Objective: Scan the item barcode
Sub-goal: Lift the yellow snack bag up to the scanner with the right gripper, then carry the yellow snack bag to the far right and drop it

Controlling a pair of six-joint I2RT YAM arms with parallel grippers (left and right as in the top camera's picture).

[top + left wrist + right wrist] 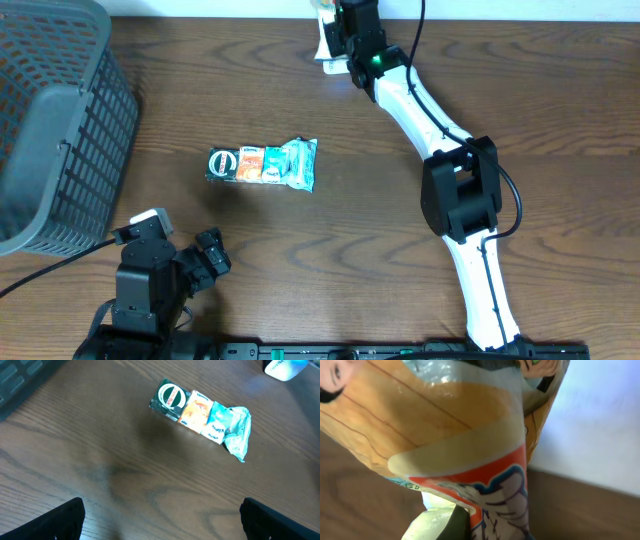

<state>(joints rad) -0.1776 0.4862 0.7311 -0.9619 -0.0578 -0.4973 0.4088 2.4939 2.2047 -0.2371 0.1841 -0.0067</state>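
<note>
I judge this the presenting step: right gripper [337, 50] pinched on a glossy orange-and-white plastic packet [460, 435], left gripper [162, 520] spread apart, empty. Next I must let it go.

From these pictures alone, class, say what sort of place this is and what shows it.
Probably a lab bench staged as a shop checkout: a grey plastic mesh basket, a wrapped strip of green, orange and teal packets on a dark wooden table.
</note>
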